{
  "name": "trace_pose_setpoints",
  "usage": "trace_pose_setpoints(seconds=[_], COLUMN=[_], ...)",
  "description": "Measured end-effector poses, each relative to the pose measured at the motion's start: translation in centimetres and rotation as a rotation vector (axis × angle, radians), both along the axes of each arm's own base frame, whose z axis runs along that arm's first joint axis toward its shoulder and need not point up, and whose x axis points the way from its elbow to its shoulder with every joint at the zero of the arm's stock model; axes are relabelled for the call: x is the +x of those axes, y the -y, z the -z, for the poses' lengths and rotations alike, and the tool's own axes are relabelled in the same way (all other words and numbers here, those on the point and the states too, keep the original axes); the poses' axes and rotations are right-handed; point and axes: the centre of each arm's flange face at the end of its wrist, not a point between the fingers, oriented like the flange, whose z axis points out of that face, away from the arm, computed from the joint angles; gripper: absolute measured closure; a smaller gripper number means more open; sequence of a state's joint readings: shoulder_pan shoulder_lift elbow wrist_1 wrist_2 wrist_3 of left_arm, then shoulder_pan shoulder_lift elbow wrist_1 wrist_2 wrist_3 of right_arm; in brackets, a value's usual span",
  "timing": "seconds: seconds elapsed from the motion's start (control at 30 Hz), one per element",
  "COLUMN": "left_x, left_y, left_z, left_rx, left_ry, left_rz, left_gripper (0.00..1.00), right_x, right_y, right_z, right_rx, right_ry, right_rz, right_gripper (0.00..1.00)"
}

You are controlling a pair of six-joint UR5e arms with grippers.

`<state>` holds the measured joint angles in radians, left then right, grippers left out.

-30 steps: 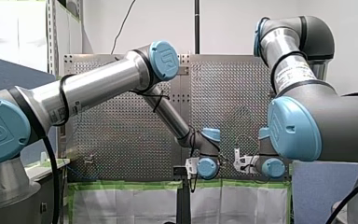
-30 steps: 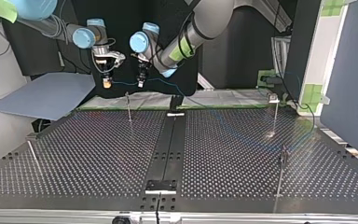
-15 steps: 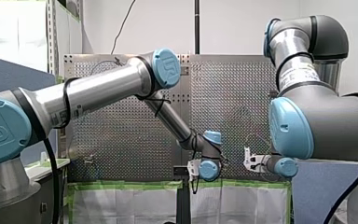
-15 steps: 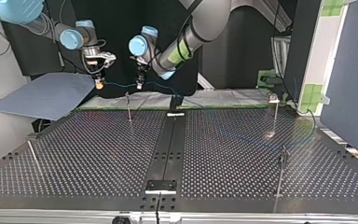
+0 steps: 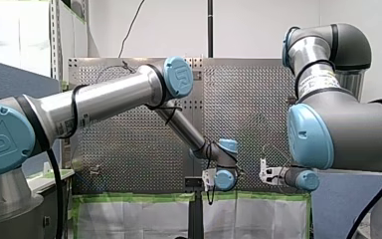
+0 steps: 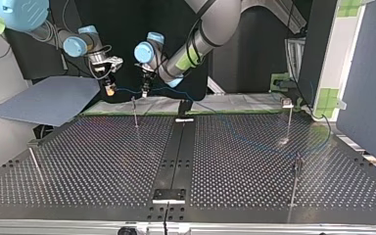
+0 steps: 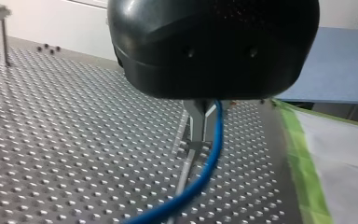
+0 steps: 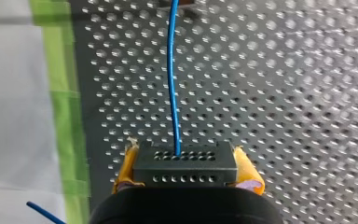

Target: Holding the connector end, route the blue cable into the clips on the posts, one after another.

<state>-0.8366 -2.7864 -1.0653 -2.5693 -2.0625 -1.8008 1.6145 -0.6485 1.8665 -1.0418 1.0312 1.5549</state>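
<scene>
Right arm [image 6: 54,32] enters the top view at upper left, left arm [image 6: 196,44] at top centre. Both tool ends hang side by side above the far edge of the worktop [image 6: 103,161], upper left of centre.

State of right jaws: clamped on the black connector [image 8: 184,165], with a yellow pad [image 8: 127,169] on each side of it. The blue cable [image 8: 172,79] leaves the connector's front face and runs straight ahead over the perforated plate, with green tape [image 8: 60,93] alongside.

State of left jaws: metal fingers [image 7: 196,119] are together at the tips and closed on the blue cable, which drops away from them in a curve. A thin grey post [image 7: 185,170] sits directly under the fingertips.

Top view: the cable spans almost level between the two tool ends, clear of the plate. It then trails past the left jaws toward frame right, faint over the worktop. The thin grey post stands just below the left jaws, slightly left. Cannot tell whether the cable touches its clip.

Other posts:
- right post [image 6: 289,120], right of centre
- lower-right post [image 6: 295,183]
- leaning post [image 6: 34,164], at the left edge

A blue sheet [image 6: 49,100] lies off the worktop at upper left.
</scene>
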Motion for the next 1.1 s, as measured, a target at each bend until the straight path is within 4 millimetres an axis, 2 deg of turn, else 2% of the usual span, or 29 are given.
trace_pose_setpoints(seconds=[0.1,0.43,0.67,0.9,1.1], left_x=[0.2,0.6,1.6,2.6,3.6], left_y=[0.3,1.2,0.9,0.6,0.7], left_z=[0.7,0.3,0.2,2.2,2.1], left_rx=[0.004,-0.019,-0.028,-0.028,-0.045], left_ry=[-0.004,0.015,0.020,-0.002,0.004], left_rz=[0.002,0.013,0.011,0.021,0.021], left_gripper=[1.00,1.00,1.00,1.00,1.00], right_x=[-0.4,-1.9,-1.5,-1.0,-1.0], right_y=[0.1,1.1,1.5,1.5,2.1], right_z=[0.7,0.7,0.5,0.3,0.1], right_rx=[0.019,0.021,0.008,0.001,-0.014], right_ry=[-0.014,-0.010,-0.002,0.019,0.027], right_rz=[-0.003,0.011,-0.027,-0.074,-0.078], right_gripper=[1.00,1.00,1.00,1.00,1.00])
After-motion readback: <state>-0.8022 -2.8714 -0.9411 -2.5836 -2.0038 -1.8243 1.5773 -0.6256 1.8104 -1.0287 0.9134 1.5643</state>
